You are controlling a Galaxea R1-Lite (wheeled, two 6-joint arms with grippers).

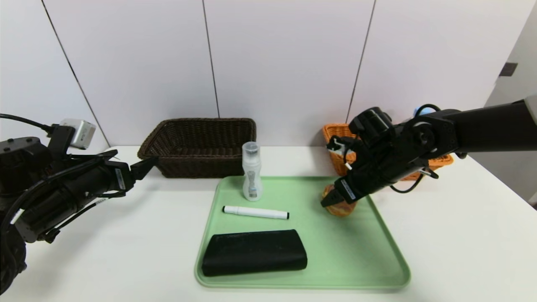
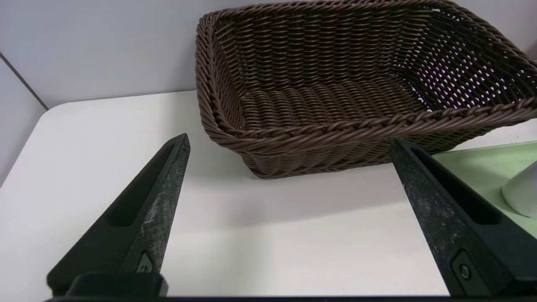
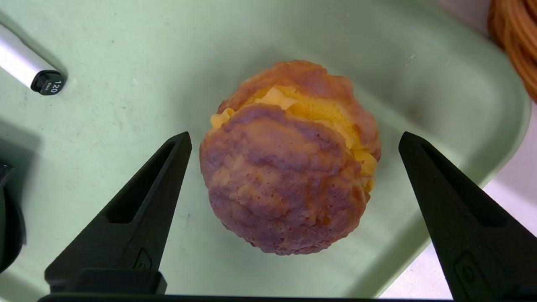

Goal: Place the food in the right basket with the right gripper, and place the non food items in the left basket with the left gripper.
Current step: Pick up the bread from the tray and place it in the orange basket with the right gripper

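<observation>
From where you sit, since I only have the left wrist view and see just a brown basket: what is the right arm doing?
Observer: The right gripper is open over the green tray, its fingers either side of a cream puff, not gripping it.
Operator: Is anything else on that tray?
Observer: Yes: a white bottle standing upright, a white marker lying flat, and a black pouch at the near edge.
Operator: Where does the food go?
Observer: There is an orange basket behind the right arm, beyond the tray's far right corner.
Operator: And my gripper?
Observer: The left gripper is open, beside the brown basket, holding nothing.
</observation>
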